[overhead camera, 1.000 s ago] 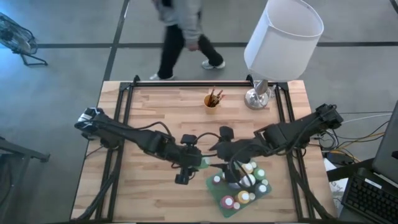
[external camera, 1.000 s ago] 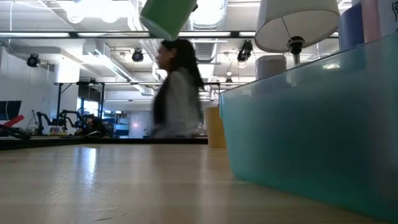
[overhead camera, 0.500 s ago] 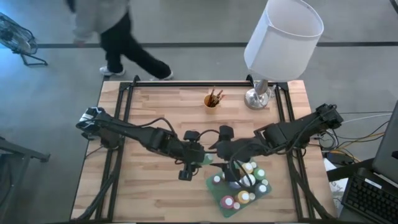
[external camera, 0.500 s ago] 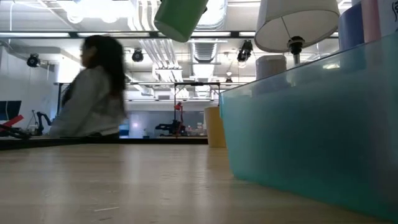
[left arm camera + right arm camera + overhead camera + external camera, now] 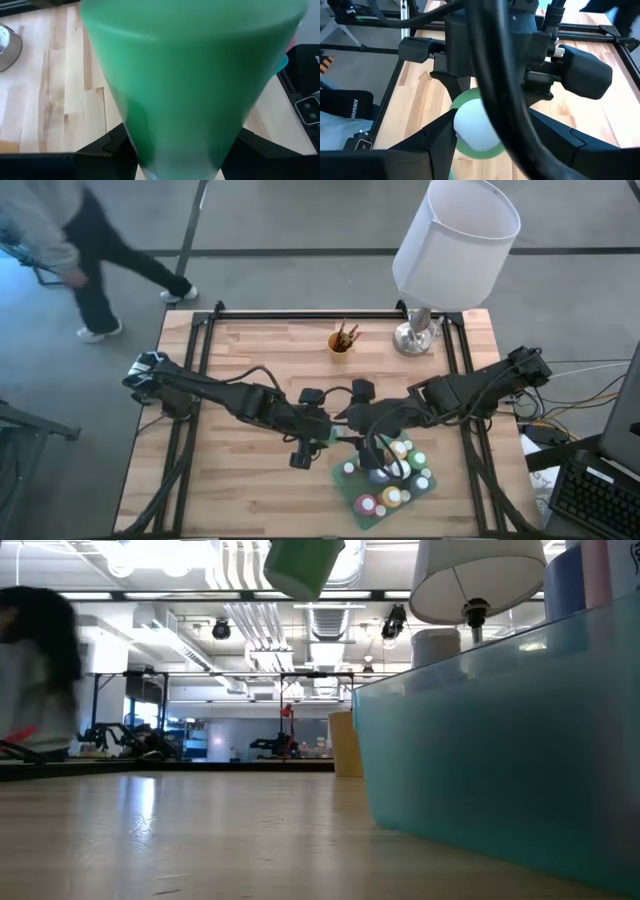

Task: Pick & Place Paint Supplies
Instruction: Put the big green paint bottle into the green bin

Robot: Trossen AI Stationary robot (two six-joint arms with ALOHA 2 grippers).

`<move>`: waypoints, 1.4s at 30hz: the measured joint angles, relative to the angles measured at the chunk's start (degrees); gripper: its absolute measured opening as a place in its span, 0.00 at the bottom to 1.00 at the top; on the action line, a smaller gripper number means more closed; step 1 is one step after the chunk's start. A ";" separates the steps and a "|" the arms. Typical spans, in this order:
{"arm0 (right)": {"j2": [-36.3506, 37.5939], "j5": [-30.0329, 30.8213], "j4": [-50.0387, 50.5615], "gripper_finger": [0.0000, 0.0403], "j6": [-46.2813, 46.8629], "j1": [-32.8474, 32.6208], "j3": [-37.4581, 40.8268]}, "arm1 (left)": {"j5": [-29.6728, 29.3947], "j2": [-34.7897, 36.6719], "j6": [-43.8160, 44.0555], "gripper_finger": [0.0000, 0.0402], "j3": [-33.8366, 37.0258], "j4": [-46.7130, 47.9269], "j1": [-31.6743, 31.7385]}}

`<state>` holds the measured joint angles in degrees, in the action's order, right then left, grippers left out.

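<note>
Left gripper (image 5: 318,442) was clamped on the green paint bottle (image 5: 190,80), its two dark fingers pressed against the sides of the body and the bottle held up in the air above the wooden table (image 5: 250,360), just beside the teal tray (image 5: 347,496) where the other paint bottles (image 5: 395,475) stood packed together. The right gripper (image 5: 348,442) sat close against the bottle's white cap (image 5: 472,131), which faced straight into its wrist camera; whether it had closed on anything we could not tell. We judged the bottle to be light, stiff plastic with smooth, tapering walls, so it could slide out of a loose pinch or swing if gripped near one end. We thought the safest hold was across the wide middle of the body, squarely, with the cap left free, since a cap might turn or pop under side pressure
</note>
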<state>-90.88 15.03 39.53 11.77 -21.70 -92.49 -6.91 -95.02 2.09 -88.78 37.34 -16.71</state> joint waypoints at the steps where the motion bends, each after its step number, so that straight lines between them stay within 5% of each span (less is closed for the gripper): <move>1: 0.01 0.02 -0.26 0.53 -0.05 0.01 0.00 | 0.01 0.00 -0.02 0.54 0.01 -0.15 0.04; 17: 0.05 0.03 0.57 0.28 -0.90 -0.03 0.00 | -0.03 -0.11 0.44 0.54 0.08 -0.27 0.21; 31: 0.05 0.04 0.68 0.28 -1.63 -0.01 0.00 | -0.08 -0.11 -0.13 0.55 0.08 -0.27 0.15; 42: -0.12 -0.07 5.13 0.28 -2.14 0.04 -2.66 | -3.86 2.15 1.08 0.79 0.06 8.24 0.05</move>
<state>-91.00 14.96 44.66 9.63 -21.66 -95.15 -10.76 -92.87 3.17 -88.73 45.58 -16.66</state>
